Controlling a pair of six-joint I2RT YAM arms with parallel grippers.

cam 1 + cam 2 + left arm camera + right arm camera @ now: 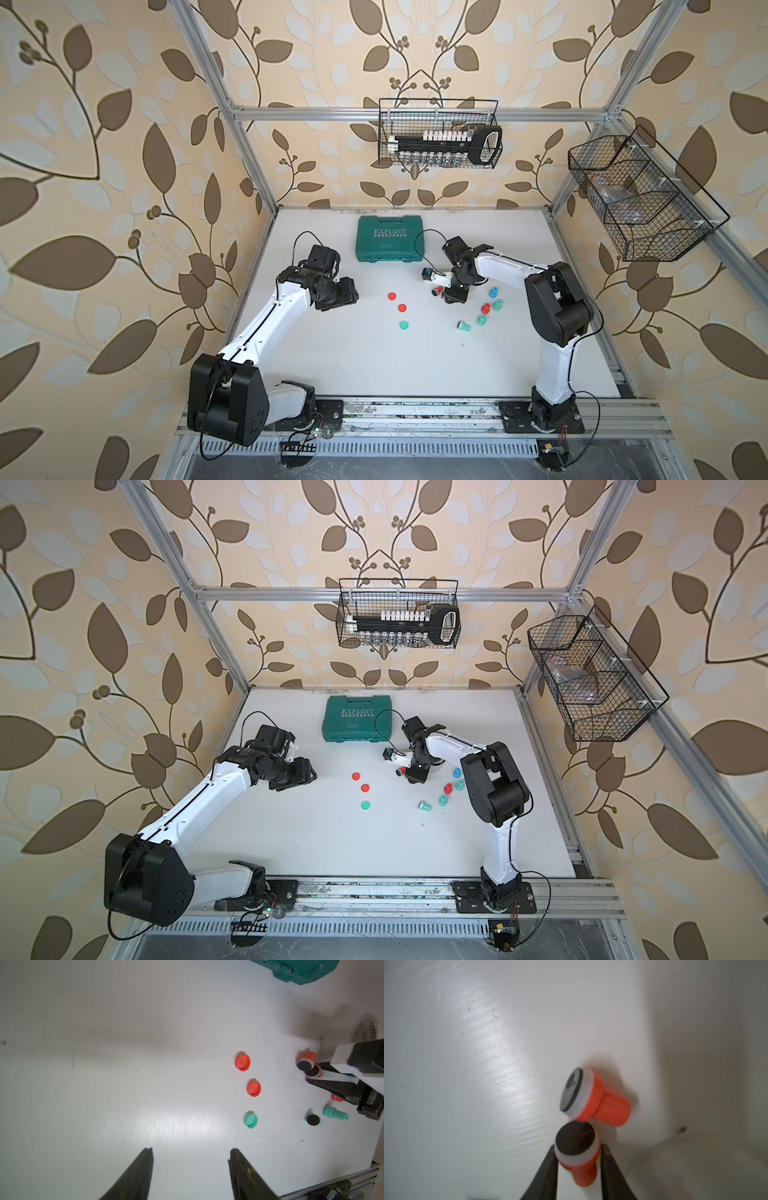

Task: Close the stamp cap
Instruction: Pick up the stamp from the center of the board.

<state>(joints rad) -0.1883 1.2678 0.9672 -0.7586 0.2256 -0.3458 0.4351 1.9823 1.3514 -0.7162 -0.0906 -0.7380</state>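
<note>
Pinching uncapped red stamp [577, 1142] in right gripper [579, 1147]
Working just beside second red stamp [593, 1097] lying on table [488, 1043]; hovering left gripper [191, 1151] part open, empty; leaving red caps [253, 1088] loose on table, well apart from both stamps.

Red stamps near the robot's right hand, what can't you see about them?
- Right wrist view: the red stamp between the fingers of the right hand has a dark, blurred face.
- Same view: blur hides whether the hand squeezes it yet.
- Same view: the lying stamp faces sideways, drawing unclear.
- Both top views: the stamps are tiny, partly under the right arm.
</note>
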